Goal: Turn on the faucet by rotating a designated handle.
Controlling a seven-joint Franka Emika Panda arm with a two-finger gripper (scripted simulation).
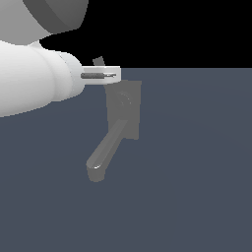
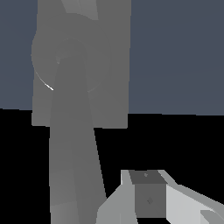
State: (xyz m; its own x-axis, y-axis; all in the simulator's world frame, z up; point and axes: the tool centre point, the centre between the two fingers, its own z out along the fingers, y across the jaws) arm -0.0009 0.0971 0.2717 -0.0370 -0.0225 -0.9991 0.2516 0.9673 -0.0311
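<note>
1. grey and matte, the faucet (image 1: 123,110) stands on the blue-grey desk (image 1: 197,172), its flat back plate (image 1: 129,98) upright and its thick rounded spout (image 1: 104,152) running down toward the exterior view's lower left.
2. in the exterior view the handle (image 1: 99,61) shows only as a thin dark sliver poking up behind the white arm's end, above the hub; the wrist view shows much of it as a long bar running from the hub.
3. the fingers (image 1: 106,75) sit at the top edge of the back plate, close to the handle. whether they touch it i cannot tell.
4. in the wrist view both pale fingers are visible at the bottom, beside the handle, with a dark block between them; i cannot tell whether they are released or clenched.
5. risk: the spout is much the larger target and lies just below. a push landing on it, or on the plate, would likely turn nothing.
6. risk: the handle is slim, so a sweep slightly off its line could slip past or ride over the tip.
7. risk: with the lever partly hidden behind the arm in the exterior view, contact looks hard to confirm from these views.
</note>
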